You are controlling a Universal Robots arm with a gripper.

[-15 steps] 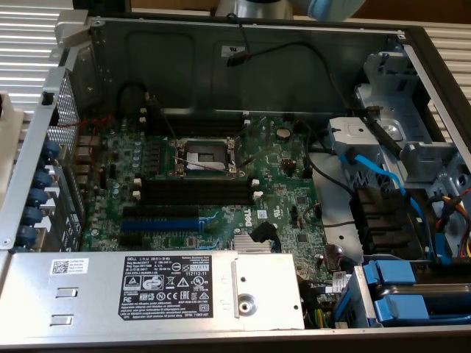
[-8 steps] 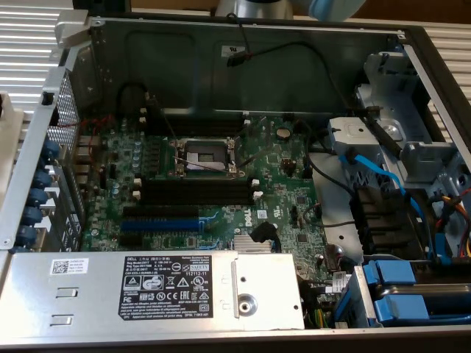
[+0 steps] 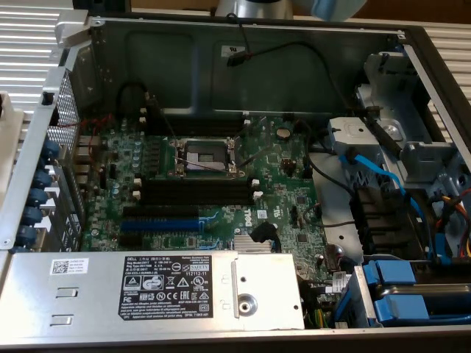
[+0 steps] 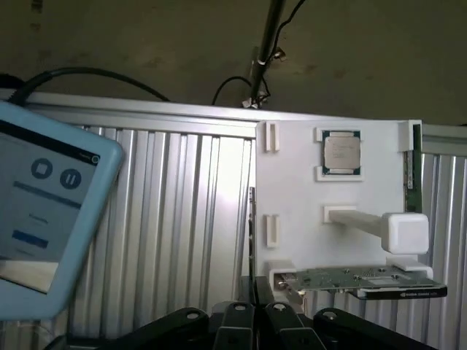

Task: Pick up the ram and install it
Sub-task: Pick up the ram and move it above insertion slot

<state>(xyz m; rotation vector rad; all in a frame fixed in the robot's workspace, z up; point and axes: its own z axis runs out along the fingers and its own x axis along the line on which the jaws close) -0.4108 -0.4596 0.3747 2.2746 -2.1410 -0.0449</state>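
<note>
Nothing installed yet: gripper (image 4: 252, 319) jaws pressed together on one ram stick, its place in the white rack (image 4: 292, 219) empty, slots (image 3: 197, 193) bare.

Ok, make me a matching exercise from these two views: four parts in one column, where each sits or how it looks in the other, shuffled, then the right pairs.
Things
1. processor chip
2. ram
3. graphics card
4. processor socket

Descriptions
A. on the motherboard, between rows of black slots
B. thin green strip along one edge of the white holder
C. in a square frame on the white holder
D. grey-green board with a black end, clipped to the white holder

Pairs: 1-C, 2-B, 3-D, 4-A
</note>
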